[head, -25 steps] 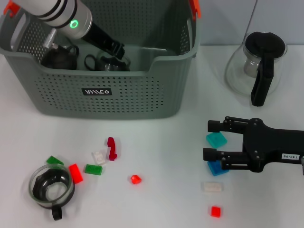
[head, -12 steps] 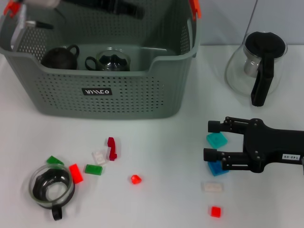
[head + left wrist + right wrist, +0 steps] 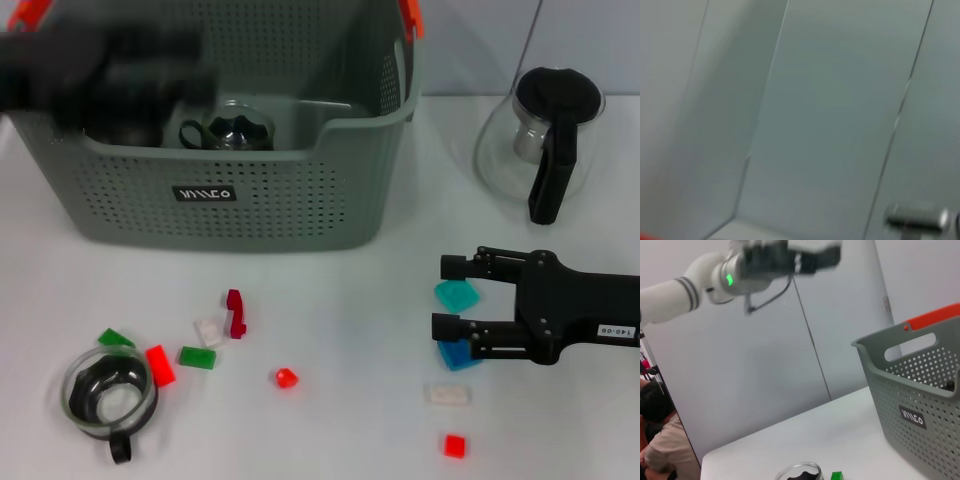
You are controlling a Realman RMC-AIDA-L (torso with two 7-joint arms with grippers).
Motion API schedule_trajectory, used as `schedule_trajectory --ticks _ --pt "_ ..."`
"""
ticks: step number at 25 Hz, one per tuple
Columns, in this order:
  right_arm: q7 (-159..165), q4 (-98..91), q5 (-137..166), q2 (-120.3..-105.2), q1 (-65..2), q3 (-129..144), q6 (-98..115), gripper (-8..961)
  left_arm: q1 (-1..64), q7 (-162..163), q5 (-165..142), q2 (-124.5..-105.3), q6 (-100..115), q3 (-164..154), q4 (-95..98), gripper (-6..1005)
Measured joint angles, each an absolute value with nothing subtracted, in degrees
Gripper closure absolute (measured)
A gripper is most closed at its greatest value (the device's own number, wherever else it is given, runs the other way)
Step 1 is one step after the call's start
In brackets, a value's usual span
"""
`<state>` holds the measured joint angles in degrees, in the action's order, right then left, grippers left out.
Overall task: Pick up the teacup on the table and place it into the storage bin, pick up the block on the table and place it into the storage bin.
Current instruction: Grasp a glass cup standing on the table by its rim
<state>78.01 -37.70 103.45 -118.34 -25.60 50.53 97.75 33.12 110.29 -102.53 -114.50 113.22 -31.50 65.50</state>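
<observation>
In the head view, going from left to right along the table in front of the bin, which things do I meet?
Glass teacup → green block → dark red piece → small red block → white block → right gripper, open high above the teal block.

A plain white surface (image 3: 350, 300) fills the foreground, evenly lit. Behind its far edge stands a pale grey panelled wall (image 3: 790, 365), its panels split by thin dark seams. A person (image 3: 657, 430) sits low beside the wall.

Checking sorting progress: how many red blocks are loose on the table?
4: one beside the glass teacup, a dark red one near the white block, one mid-table, one front right.
</observation>
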Motion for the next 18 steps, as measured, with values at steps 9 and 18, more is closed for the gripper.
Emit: schedule_trajectory --ticks 9,18 --pt "79.8 -38.1 103.4 -118.12 -25.9 50.8 97.7 117 22.6 109.6 -122.5 -116.63 114.2 -38.6 86.7 264" --pt "80.0 -37.8 103.4 -118.05 -26.1 50.9 97.3 118 23.7 109.0 -144.3 -119.64 110.9 -45.6 87.3 282"
